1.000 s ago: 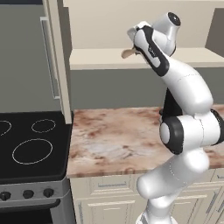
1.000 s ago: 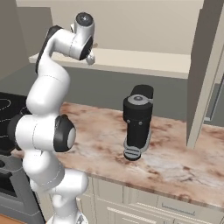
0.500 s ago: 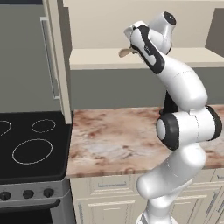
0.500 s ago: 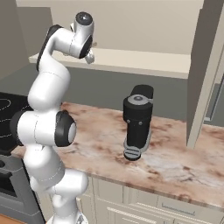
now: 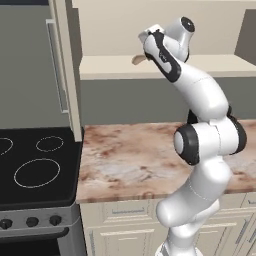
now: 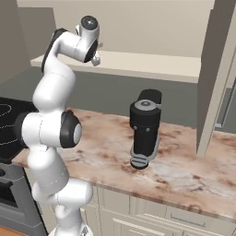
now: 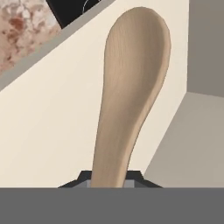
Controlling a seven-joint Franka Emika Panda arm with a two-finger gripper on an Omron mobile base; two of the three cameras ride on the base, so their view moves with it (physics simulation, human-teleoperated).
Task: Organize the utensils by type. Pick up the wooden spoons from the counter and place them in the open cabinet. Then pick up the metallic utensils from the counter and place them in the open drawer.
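Currently the gripper (image 5: 144, 56) is clamped narrow on the handle of a pale wooden spoon (image 7: 131, 96), raised at the cabinet shelf (image 5: 105, 67). Its bowl projects over the cream shelf floor. Below, a black grinder (image 6: 145, 128) stands upright on the marbled worktop (image 6: 184, 166), beside the stove (image 5: 35, 165).

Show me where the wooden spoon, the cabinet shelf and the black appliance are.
wooden spoon (image 7: 131, 74): hand view, its bowl.
cabinet shelf (image 5: 105, 66): left base view, bare top.
black appliance (image 6: 145, 126): right base view, its body.
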